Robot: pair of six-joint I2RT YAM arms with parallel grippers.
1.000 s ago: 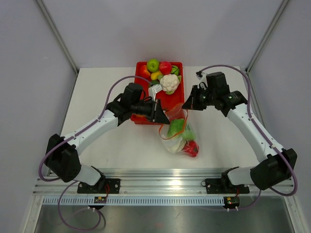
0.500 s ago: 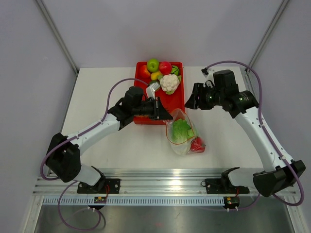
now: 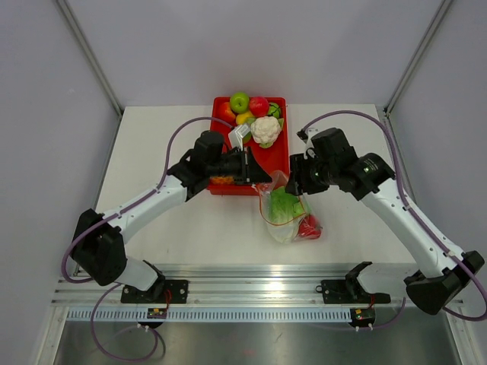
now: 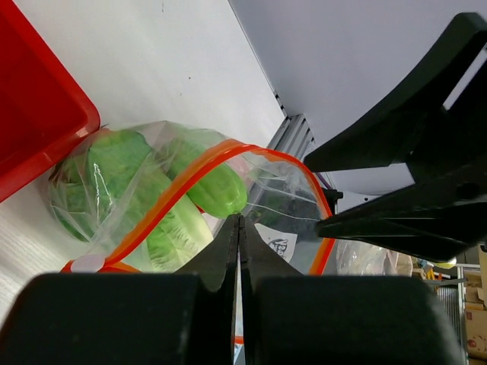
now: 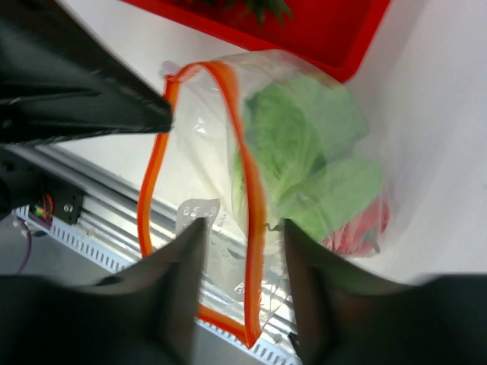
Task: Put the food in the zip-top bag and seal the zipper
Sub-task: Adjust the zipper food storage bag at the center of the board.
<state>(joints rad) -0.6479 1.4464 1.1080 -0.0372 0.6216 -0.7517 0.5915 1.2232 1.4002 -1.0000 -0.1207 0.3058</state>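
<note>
The zip-top bag (image 3: pixel 288 217) is held upright in front of the red tray, mouth up. Inside it are the lettuce (image 3: pixel 283 204), the tomato (image 3: pixel 308 226) and the cucumber (image 4: pixel 217 188). My left gripper (image 3: pixel 265 181) is shut on the bag's far left edge, beside the orange-red zipper (image 4: pixel 183 190). My right gripper (image 3: pixel 294 185) is open at the bag's mouth. In the right wrist view (image 5: pixel 243 236) its jaws straddle one side of the zipper (image 5: pixel 255 205) without touching it. The lettuce (image 5: pixel 297 129) and tomato (image 5: pixel 356 228) show through the plastic.
The red tray (image 3: pixel 275 158) stands behind the bag and holds a white cauliflower (image 3: pixel 265 129), a green apple (image 3: pixel 240 101) and other toy fruit. The table's front rail runs just below the bag. Grey walls close in both sides.
The bag is still held up by the left gripper and has shifted slightly to the right. My right gripper swung away, then came in to the bag's mouth.
</note>
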